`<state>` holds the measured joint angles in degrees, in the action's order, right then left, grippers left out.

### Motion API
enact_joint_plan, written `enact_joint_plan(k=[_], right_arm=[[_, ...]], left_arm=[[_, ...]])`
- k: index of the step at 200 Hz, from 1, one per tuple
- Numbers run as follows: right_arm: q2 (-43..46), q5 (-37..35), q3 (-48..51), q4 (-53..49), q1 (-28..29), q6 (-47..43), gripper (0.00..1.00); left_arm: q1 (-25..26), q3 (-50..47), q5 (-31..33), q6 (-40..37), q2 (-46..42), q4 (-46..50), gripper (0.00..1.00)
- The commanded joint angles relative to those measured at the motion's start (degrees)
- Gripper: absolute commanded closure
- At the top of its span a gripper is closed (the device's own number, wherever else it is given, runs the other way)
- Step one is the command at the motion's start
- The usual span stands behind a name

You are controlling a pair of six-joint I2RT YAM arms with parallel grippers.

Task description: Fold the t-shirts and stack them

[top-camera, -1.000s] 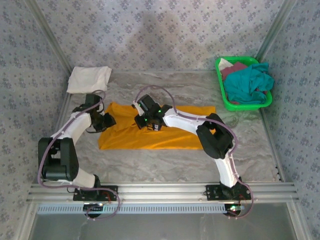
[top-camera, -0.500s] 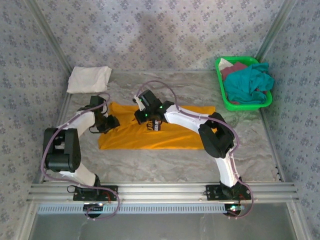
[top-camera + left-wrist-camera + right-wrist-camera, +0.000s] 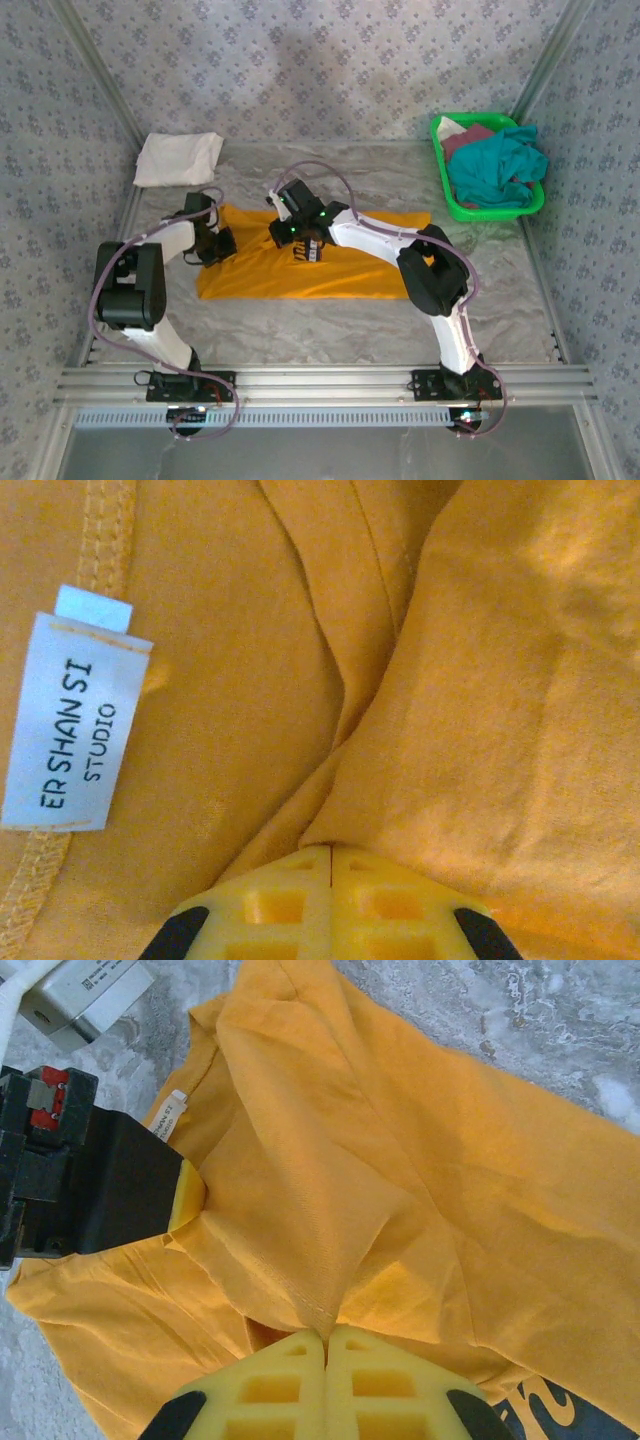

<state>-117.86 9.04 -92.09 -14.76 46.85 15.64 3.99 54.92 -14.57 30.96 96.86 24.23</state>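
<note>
Mustard-orange t-shirt (image 3: 350, 275) lies across mid-surface (image 3: 350, 330), and left end effector (image 3: 330, 852) has just snapped closed on a fold nr the neck label (image 3: 75, 720), w/ right end effector (image 3: 326, 1338) already pinching cloth beside it, so both grips look set for the fold.

Soft, even light from above leaves only faint shadows on the pale worktop (image 3: 330, 320). The left wrist view is bright: its cloth label (image 3: 75, 730) reads sharp, while the left claw (image 3: 330, 890) at the lower edge looks slightly soft, perhaps out of focus.
</note>
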Motion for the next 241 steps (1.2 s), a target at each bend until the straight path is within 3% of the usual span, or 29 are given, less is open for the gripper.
enact_joint_plan(k=[1, 77, 145, 154, 171, 180, 191, 209, 219, 241], right_arm=[[1.9, 0.3, -1.2, -1.2, -0.7, 0.2, 1.00], [4.1, -2.5, -1.2, -4.6, -0.7, -7.0, 1.00], [4.6, 0.2, 2.3, -4.3, 0.6, -8.1, 1.00], [4.0, -0.1, 3.2, -4.7, 1.2, -8.1, 1.00], [3.5, 0.8, 6.5, -4.7, 2.0, -8.1, 1.00], [3.3, 1.7, 8.2, -5.0, 2.4, -8.6, 0.94], [3.3, 1.8, 9.9, -5.5, 2.8, -8.8, 0.77], [4.2, 2.7, 12.0, -5.3, 2.6, -8.4, 0.74], [5.4, 3.1, 12.9, -4.4, 2.2, -8.3, 0.68], [7.4, 4.9, 12.6, -2.4, 0.3, -6.5, 0.67]], left_arm=[[0.0, 2.5, 0.9, 0.8, -2.6, 1.0, 1.00], [-2.4, 3.7, -0.3, 3.6, -13.4, 7.4, 1.00], [-2.1, -7.5, -4.6, 5.9, -18.2, 4.2, 1.00], [-1.9, -9.9, -3.9, 6.2, -19.4, 4.1, 0.92], [-2.0, -14.2, -1.1, 7.0, -23.3, 4.3, 0.88], [-2.1, -15.7, 0.0, 7.3, -25.2, 4.4, 0.82], [-2.2, -16.5, 0.4, 7.4, -26.7, 4.2, 0.72], [-2.3, -15.7, 0.0, 6.9, -26.9, 3.2, 0.79], [-2.2, -14.2, -0.2, 6.6, -26.3, 2.3, 0.76], [-0.7, -8.8, -3.4, 1.8, -22.7, 0.5, 0.66]])
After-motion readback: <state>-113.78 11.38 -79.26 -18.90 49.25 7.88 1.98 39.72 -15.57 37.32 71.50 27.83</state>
